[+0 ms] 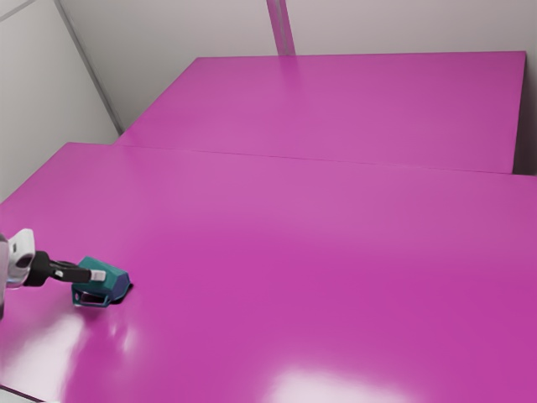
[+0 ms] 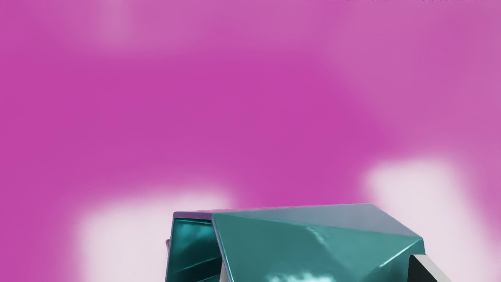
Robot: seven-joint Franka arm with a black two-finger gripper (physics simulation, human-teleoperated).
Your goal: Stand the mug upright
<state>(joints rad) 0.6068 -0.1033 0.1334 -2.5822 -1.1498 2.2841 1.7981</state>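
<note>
Gripper (image 1: pixel 98 275) overlaps a tipped, glossy, faceted teal mug (image 2: pixel 297 246), its grip unclear; shiny magenta table (image 1: pixel 294 252), grey wall (image 1: pixel 403 25).

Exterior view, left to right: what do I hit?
White arm link → teal mug → magenta strip on the back wall → dark area at the edge.

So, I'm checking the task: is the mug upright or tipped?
Tipped: in the wrist view, the mug lies lengthwise, its open end facing sideways rather than up.

Faceted teal mug (image 1: pixel 102 277), tipped over on side.
</note>
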